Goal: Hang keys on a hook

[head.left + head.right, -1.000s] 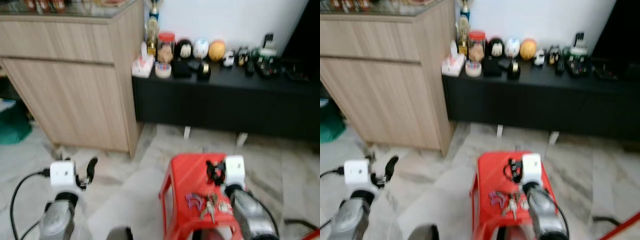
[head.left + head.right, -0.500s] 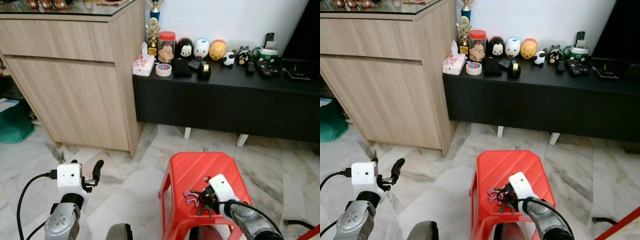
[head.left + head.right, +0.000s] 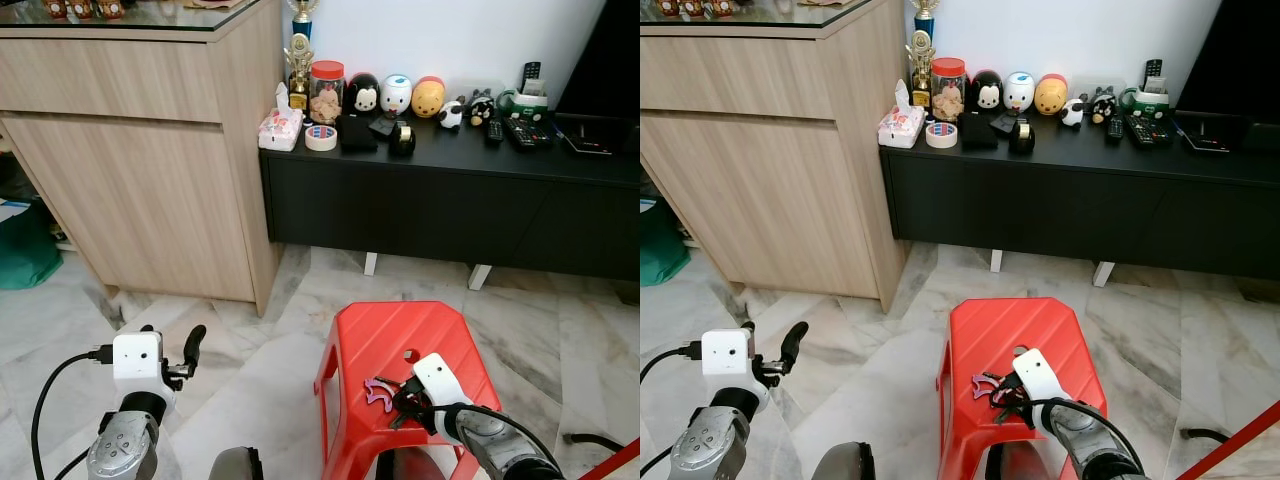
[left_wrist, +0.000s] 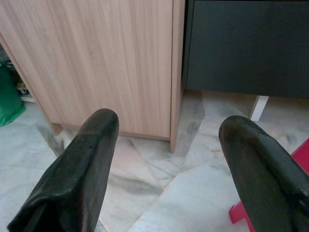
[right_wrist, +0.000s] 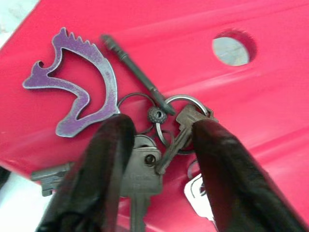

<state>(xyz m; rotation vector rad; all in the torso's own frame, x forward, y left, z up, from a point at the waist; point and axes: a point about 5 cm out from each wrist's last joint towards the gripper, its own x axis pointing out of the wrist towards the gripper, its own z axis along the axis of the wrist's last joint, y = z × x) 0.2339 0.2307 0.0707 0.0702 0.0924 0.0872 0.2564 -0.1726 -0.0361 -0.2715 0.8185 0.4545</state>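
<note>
right gripper (image 5: 159, 145) lowered (fingers parted), left gripper (image 4: 166, 159) spread

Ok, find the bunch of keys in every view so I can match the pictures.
Left eye view: keys on the near part of the red stool, just ahead of the right gripper.
Right eye view: same spot, low centre.
Right wrist view: keys between the two black fingers, purple charm beyond.
Left wrist view: no keys.
Shared landmark: the stool's round hole.

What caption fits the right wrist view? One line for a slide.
Right gripper open, fingers straddling the keys beside the purple keychain on the red stool.
</note>
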